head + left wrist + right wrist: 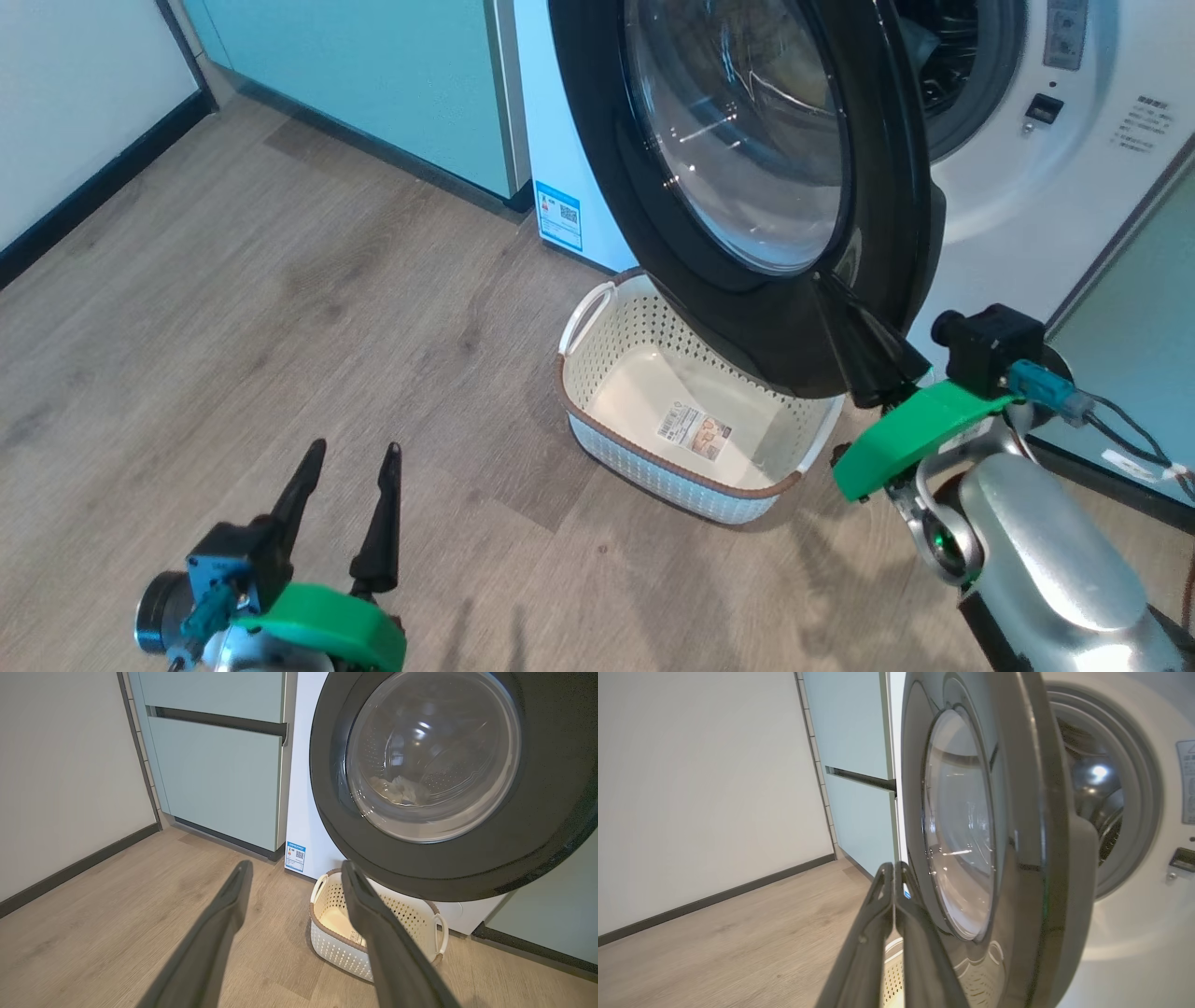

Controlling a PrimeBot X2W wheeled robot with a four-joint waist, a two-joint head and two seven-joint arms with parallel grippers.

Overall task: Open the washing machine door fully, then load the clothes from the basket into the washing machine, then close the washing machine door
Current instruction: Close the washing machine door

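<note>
The washing machine (pixel 1008 233) stands with its door (pixel 887 140) partly open, its black ring hanging over the basket (pixel 653 457). The basket holds nothing but the label on its floor. Through the door glass, pale clothes (pixel 397 791) lie inside the drum. My right gripper (pixel 826 280) is shut with nothing in it, its fingers lying against the lower outer face of the door (pixel 1045 812); in the right wrist view the right gripper (pixel 895 864) sits just left of the glass. Low at the left, my left gripper (pixel 356 448) hangs open over the floor, pointing ahead, left of the basket (pixel 336 947).
Pale green cabinets (pixel 373 84) stand left of the machine, and another green panel (pixel 1139 308) is at its right. A white wall with dark skirting (pixel 84 93) runs along the far left. Wooden floor (pixel 280 308) spreads between the wall and the basket.
</note>
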